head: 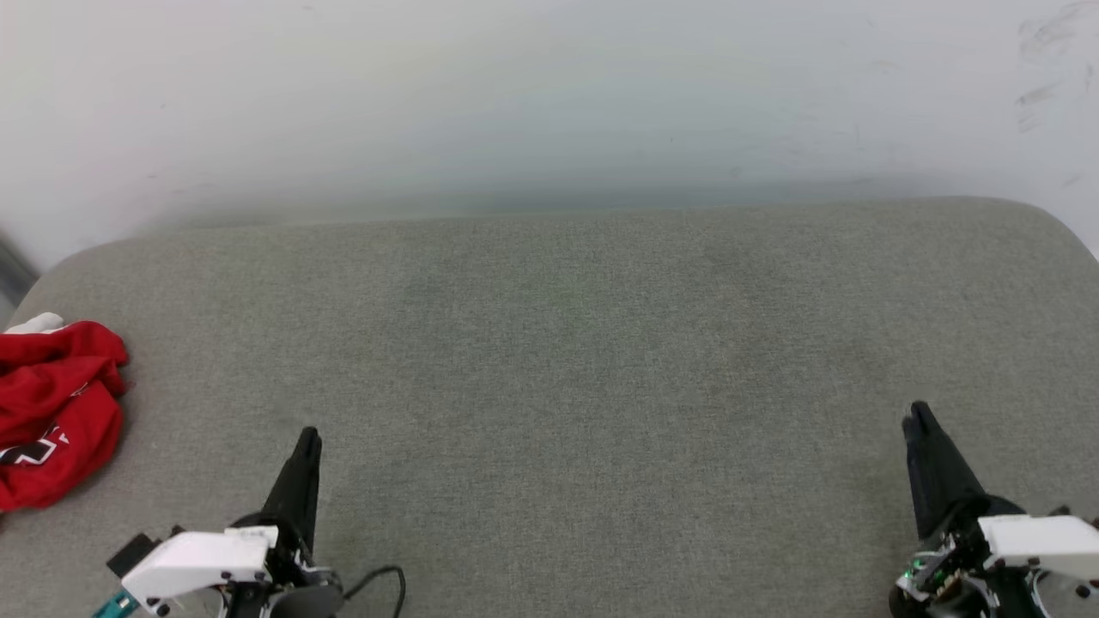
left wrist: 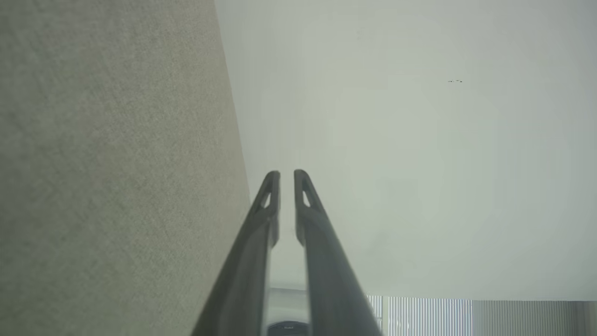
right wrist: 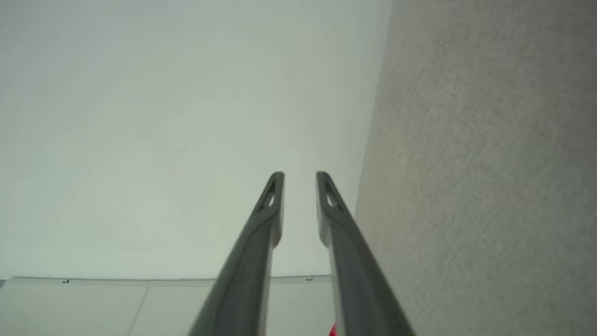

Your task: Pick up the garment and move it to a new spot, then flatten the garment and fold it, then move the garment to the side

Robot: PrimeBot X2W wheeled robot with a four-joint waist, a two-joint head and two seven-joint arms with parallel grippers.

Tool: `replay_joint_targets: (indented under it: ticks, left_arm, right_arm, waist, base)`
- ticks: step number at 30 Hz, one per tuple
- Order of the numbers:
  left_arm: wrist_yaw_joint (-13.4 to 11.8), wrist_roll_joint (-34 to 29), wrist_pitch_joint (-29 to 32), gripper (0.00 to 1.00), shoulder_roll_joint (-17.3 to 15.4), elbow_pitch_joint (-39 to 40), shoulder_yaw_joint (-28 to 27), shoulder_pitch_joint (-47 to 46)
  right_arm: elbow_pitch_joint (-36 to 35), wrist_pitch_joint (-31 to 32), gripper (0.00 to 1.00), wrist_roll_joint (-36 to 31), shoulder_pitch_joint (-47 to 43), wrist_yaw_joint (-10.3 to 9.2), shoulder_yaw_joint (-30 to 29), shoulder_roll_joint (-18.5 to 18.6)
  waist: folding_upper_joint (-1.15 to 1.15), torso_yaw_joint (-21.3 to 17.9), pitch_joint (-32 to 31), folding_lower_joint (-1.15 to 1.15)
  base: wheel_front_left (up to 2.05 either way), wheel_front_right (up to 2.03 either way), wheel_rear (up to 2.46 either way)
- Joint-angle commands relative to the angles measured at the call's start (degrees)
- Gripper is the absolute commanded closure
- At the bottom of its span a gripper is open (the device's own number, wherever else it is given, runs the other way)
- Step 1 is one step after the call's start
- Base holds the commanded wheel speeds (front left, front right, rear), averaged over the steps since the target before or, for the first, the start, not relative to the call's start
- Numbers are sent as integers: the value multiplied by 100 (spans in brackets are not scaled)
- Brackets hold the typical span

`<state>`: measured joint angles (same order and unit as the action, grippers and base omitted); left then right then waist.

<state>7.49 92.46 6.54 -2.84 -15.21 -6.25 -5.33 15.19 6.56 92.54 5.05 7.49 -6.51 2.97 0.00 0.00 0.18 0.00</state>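
The garment (head: pixel 53 412) lies crumpled at the far left edge of the grey cushioned surface (head: pixel 558 343). It is red, with a bit of white sleeve at its top and black white-outlined lettering low down. My left gripper (head: pixel 307 439) hovers at the lower left, to the right of the garment and apart from it. In the left wrist view its fingers (left wrist: pixel 287 175) stand a narrow gap apart with nothing between them. At the lower right is my right gripper (head: pixel 920 416), far from the garment. Its fingers (right wrist: pixel 299 176) are parted a little wider and hold nothing.
A white wall (head: pixel 549 103) rises just behind the cushioned surface's far edge. The surface's corners are rounded at the back left and back right. A sliver of red cloth (right wrist: pixel 332 329) peeks in at the bottom of the right wrist view.
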Motion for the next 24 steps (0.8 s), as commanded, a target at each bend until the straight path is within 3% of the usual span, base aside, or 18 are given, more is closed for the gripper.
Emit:
replay_joint_targets:
  ticks: [1,13,24]
  left_arm:
    - [0,-18,-34,0,0,36,18,6]
    - [-19,-650,-379,0,-2,306,-59,119]
    - [-386,-1849,-654,0,-3,805,-14,195]
  right_arm:
    - [-8,-35,0,-19,-8,0,17,0]
    - [-115,-380,0,-617,-99,0,-62,-1]
    - [-581,-656,0,-1876,-164,0,-116,-2]
  waist:
    - [0,0,2,0]
    - [0,-7,8,0]
    - [0,-11,13,0]
  base:
    - [0,0,0]
    - [0,0,0]
    - [0,0,0]
